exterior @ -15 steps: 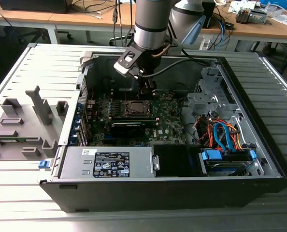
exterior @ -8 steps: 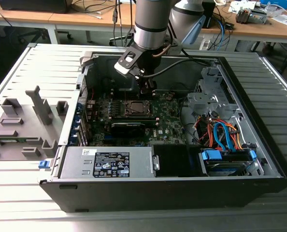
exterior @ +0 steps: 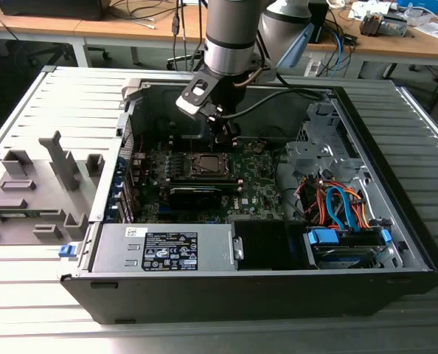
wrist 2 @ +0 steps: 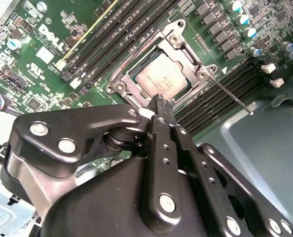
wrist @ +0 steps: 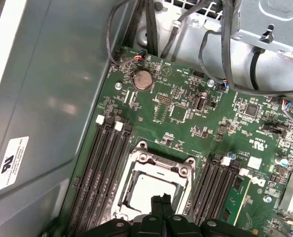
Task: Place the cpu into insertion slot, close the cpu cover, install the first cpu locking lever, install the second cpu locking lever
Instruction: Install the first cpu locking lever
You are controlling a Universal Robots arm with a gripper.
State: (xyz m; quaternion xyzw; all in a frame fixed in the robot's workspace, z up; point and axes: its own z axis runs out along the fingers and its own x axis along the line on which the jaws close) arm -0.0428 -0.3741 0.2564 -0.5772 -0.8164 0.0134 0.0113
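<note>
The cpu (wrist 2: 162,79) lies flat in the insertion slot (wrist 2: 118,87), its silver-grey top showing through the cutout of the cpu cover (wrist 2: 186,49), which is down over it. In the first wrist view the cpu (wrist: 145,191) sits under the same cover (wrist: 162,164). My gripper (wrist 2: 164,101) is shut with nothing between its fingers, its tips just above the socket's near edge; in the first wrist view the gripper (wrist: 161,199) hangs over the cpu's edge. A thin locking lever (wrist 2: 230,95) sticks out sideways over the memory slots. In the exterior view the gripper (exterior: 225,135) hovers just behind the insertion slot (exterior: 208,166).
Black memory slots (wrist: 107,163) flank the socket on both sides. A memory module stands in front of the socket, with the power supply (exterior: 164,247) nearer still. Drive cage and coloured cables (exterior: 337,203) fill the exterior view's right. The case wall (wrist: 43,98) stands close by.
</note>
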